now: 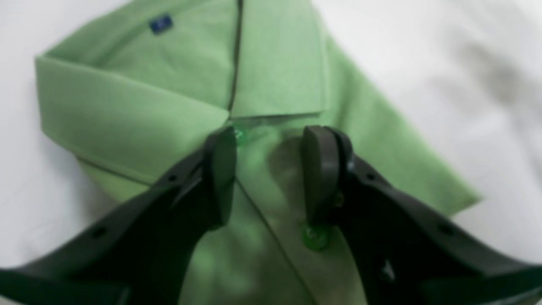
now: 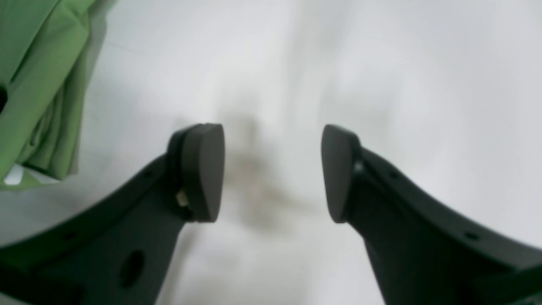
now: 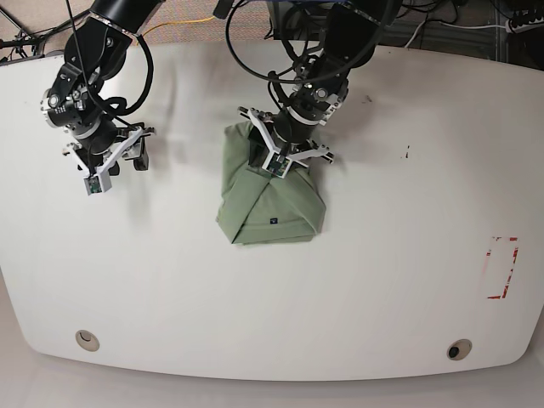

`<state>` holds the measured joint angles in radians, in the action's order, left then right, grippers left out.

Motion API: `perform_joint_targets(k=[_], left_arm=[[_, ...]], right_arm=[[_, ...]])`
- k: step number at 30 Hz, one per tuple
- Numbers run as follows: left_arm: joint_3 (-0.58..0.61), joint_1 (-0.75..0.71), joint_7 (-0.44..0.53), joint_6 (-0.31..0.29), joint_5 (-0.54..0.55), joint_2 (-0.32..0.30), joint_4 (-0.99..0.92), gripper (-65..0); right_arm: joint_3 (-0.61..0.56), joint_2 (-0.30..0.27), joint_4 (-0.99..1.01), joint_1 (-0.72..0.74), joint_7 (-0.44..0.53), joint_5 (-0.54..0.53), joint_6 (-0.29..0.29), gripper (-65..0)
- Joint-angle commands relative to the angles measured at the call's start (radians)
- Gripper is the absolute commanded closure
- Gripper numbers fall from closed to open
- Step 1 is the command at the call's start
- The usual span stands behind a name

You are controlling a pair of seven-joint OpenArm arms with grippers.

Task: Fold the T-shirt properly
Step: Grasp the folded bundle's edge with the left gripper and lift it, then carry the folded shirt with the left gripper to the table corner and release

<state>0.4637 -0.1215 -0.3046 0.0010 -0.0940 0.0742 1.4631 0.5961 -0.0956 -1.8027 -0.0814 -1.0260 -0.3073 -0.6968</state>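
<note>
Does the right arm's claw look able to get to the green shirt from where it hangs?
Probably yes: the right claw hangs open over bare table, with nothing between it and the shirt.

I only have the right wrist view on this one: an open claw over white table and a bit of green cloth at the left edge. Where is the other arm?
Observer: The left claw hangs over the T-shirt, open, one finger on each side of the button placket.
Operator: Is it gripping any cloth?
Observer: Not that I can see. In the left wrist view there is bare fabric in the gap between the fingers, with a green button by the right-hand one.
Operator: How far along is the fold?
Observer: In the base view the shirt is a compact bundle near the middle of the table. The right claw hangs well off to its side, over bare table.
</note>
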Motion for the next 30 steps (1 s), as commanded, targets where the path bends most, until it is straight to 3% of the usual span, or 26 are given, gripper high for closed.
perform_joint_targets(k=[1,7,12,18,21,26,30], left_arm=[[-0.043,0.000,-0.048,0.009,-0.010,-0.012,-0.025,-24.2],[-0.194,-0.019,-0.055,-0.008,-0.008,-0.087,-0.023,-24.2],[-0.336,-0.019,-0.060,-0.151,-0.008,-0.169,-0.023,-24.2],[-0.586,-0.011,-0.143,-0.355,-0.010,-0.285,-0.031,-24.2],[-0.672,-0.011,-0.144,-0.424,-0.010,-0.339,-0.039,-24.2],[-0.791,-0.011,-0.144,-0.477,-0.010,-0.443,-0.146,-24.2],[-0.880,0.000,-0.144,-0.557,-0.010,-0.525,-0.233,-24.2]], right_arm=[[0.000,-0.013,-0.016,0.010,0.022,-0.017,-0.001,-34.2],[0.000,-0.013,-0.019,0.012,0.022,-0.019,-0.001,-34.2],[0.000,-0.013,-0.019,0.012,0.022,-0.019,-0.001,-34.2],[-0.001,-0.013,-0.019,0.013,0.022,-0.019,-0.001,-34.2],[-0.001,-0.013,-0.019,0.013,0.022,-0.019,-0.001,-34.2],[-0.001,-0.013,-0.019,0.015,0.022,-0.019,-0.001,-34.2],[-0.001,-0.013,-0.019,0.015,0.025,-0.019,-0.001,-34.2]])
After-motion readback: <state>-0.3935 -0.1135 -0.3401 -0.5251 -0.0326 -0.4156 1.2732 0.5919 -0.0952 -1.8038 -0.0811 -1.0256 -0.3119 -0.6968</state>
